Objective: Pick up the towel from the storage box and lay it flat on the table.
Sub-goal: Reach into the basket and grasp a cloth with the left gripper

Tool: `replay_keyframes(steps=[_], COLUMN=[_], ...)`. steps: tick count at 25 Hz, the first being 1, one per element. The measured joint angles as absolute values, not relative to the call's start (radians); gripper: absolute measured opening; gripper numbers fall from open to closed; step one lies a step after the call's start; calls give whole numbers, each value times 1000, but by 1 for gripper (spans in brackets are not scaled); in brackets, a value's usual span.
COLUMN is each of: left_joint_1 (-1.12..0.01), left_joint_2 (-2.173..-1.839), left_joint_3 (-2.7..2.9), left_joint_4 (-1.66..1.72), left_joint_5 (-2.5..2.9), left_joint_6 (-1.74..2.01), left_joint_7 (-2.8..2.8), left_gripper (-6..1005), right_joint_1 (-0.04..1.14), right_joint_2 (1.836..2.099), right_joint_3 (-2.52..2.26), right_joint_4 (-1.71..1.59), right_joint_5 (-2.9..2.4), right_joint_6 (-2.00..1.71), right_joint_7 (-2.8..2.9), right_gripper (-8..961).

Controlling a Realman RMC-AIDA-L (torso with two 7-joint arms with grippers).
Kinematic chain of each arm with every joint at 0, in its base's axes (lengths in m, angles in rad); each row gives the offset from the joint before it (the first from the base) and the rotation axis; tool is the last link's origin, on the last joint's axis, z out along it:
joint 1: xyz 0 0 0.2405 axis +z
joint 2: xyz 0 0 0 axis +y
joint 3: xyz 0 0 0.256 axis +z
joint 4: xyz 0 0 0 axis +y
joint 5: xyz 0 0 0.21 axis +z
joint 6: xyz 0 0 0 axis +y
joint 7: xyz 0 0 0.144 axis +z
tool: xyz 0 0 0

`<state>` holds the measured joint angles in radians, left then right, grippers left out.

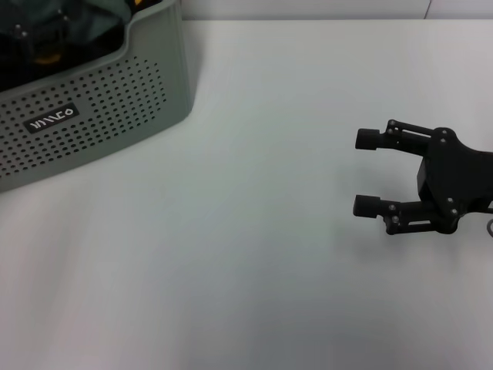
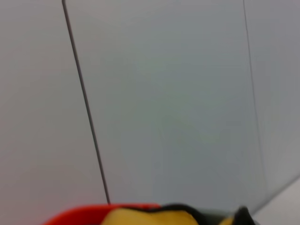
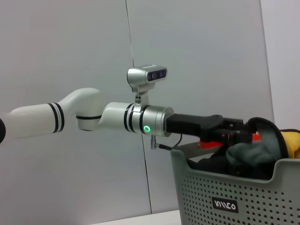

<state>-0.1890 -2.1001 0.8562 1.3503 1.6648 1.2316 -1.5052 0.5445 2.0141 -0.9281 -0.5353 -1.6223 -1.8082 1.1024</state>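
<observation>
The storage box (image 1: 100,100) stands at the table's (image 1: 254,254) far left. The dark green towel (image 3: 255,152) bulges above the box's rim (image 3: 225,180); it also shows as the towel (image 1: 88,19) in the head view. My left gripper (image 3: 236,135) reaches level over the box and meets the towel's hump; the cloth hides its tip. In the head view the left gripper (image 1: 27,35) is a dark shape inside the box. My right gripper (image 1: 363,173) rests open over the bare table at the right, holding nothing.
A yellow cloth (image 3: 290,143) lies in the box beside the towel and shows as the yellow cloth (image 2: 150,218) in the left wrist view. A red item (image 3: 211,144) sits under the left gripper. A grey panelled wall (image 2: 164,93) stands behind.
</observation>
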Motion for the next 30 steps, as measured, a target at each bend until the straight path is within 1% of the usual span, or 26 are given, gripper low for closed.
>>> replay_keyframes(steps=[4, 17, 23, 30], left_joint_1=[-184, -199, -194, -206], left_joint_2=[-2100, -2100, -2097, -2094], left_joint_3=[858, 869, 873, 867], left_joint_4=[1345, 1306, 1287, 1229], left_joint_5=[1615, 1599, 1490, 1449], left_joint_6=[1215, 1213, 1214, 1217], left_joint_7=[-1456, -1349, -1294, -1254], left_gripper=[648, 515, 451, 171], right_joint_1=[544, 538, 537, 535], right_joint_2=[2015, 2018, 2019, 2019], right_joint_3=[-929, -922, -922, -920], right_joint_4=[-523, -517, -517, -517], right_joint_5=[-1622, -1619, -1618, -1617], right_joint_6=[-1808, -1814, -1813, -1814], right_joint_7=[1093, 1083, 1083, 1081], right_gripper=[881, 880, 879, 879])
